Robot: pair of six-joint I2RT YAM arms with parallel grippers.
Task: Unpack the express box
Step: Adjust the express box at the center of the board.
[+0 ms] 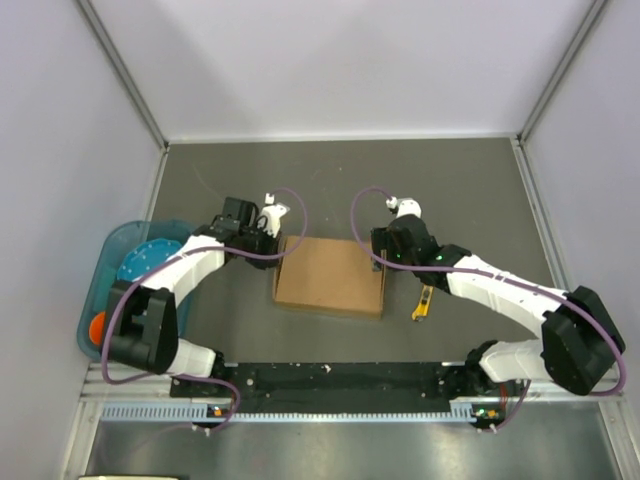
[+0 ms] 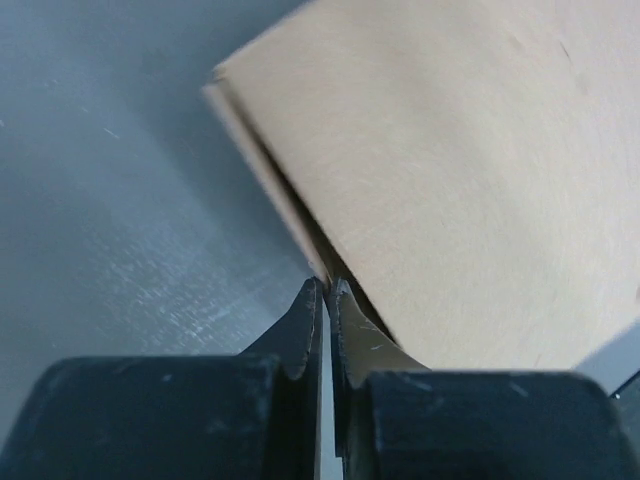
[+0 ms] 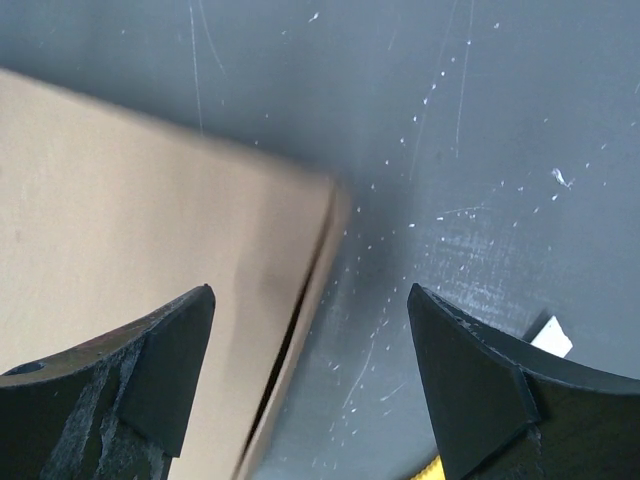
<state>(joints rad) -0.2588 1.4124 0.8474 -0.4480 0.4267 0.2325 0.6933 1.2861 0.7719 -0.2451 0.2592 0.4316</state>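
Left gripper (image 2: 327,286) pressed nearly together at box (image 1: 330,275) left edge; cardboard caught or not, unclear. Right gripper (image 3: 308,292) spread wide over right edge.

a robotics lab test cell, walled off for bench trials.
a left arm (image 1: 185,265) and a right arm (image 1: 500,290) are seen bolted to a black rail (image 1: 340,378) at the near edge of a dark grey table (image 1: 450,190), which is closed in on three sides by plain white panels (image 1: 330,60) held in bare aluminium posts (image 1: 120,70). purple cables (image 1: 290,215) are looped along the arms, and a blue plastic bin (image 1: 120,250) is set at the left.
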